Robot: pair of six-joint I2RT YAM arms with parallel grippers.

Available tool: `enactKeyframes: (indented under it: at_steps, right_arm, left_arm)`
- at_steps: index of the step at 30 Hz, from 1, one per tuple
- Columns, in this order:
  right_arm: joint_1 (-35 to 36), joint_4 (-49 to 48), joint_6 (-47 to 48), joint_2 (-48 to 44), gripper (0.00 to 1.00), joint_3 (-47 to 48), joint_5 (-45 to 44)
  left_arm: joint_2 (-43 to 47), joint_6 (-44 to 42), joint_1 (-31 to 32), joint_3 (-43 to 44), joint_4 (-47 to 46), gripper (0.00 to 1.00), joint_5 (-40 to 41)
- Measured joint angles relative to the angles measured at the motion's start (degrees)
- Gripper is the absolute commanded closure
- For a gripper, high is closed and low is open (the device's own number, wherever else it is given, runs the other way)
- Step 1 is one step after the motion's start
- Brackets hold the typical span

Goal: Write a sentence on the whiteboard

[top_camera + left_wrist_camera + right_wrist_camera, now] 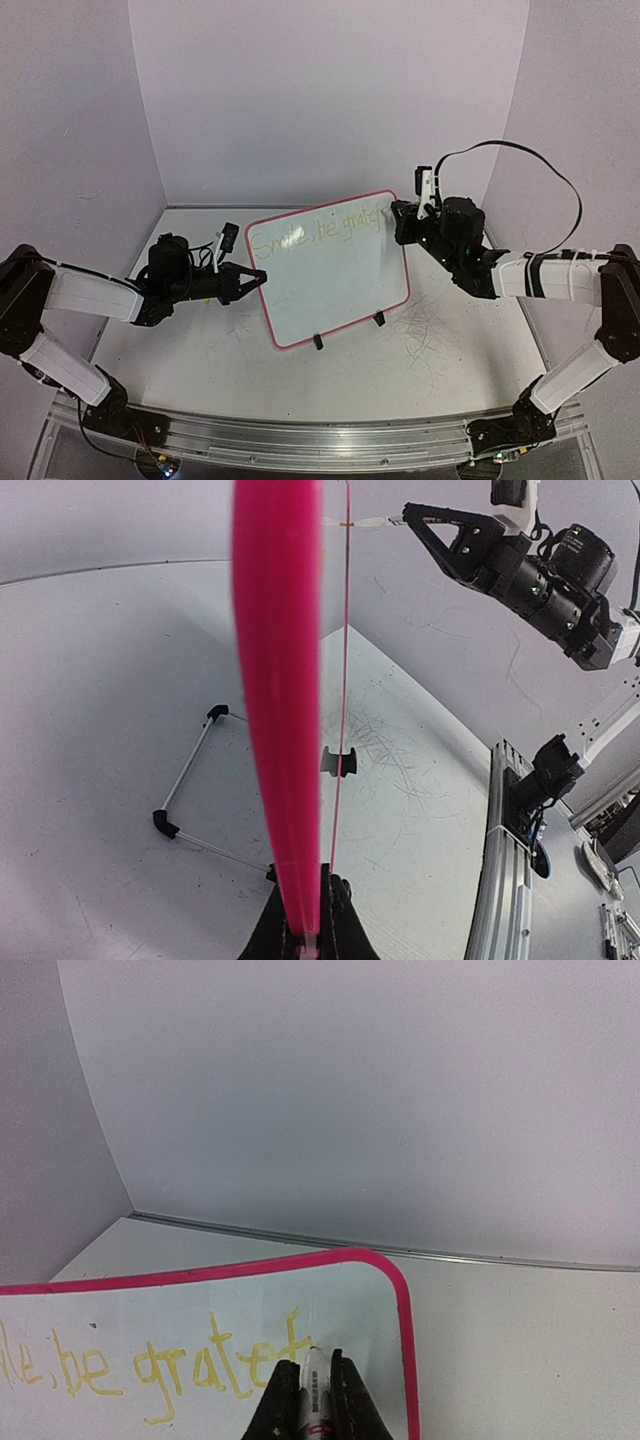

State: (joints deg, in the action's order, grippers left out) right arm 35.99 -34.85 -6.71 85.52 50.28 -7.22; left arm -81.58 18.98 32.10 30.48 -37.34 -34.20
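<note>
Soft, even light is spread throughout; shadows are faint. The whiteboard [278,730] is blurred up close, and edges are bowed by fisheye distortion.

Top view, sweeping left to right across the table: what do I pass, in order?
Black left gripper clamped on the board's left edge → glossy white rectangular whiteboard with a pink-red frame → black right gripper holding a white marker at the board's top right corner.

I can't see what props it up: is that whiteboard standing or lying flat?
Standing, tilted back. The whiteboard rests its bottom edge on two black feet, and the left hand grips its left edge.
</note>
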Motion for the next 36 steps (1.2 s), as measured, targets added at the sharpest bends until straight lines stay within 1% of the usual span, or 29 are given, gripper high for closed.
enactKeyframes:
  at_steps: [36]
  right_arm:
    - [0.00,1.53,-1.02,-0.57,1.00,-1.58,-2.14]
  left_arm:
    - [0.09,0.24,0.00,0.00,0.30,1.00,0.17]
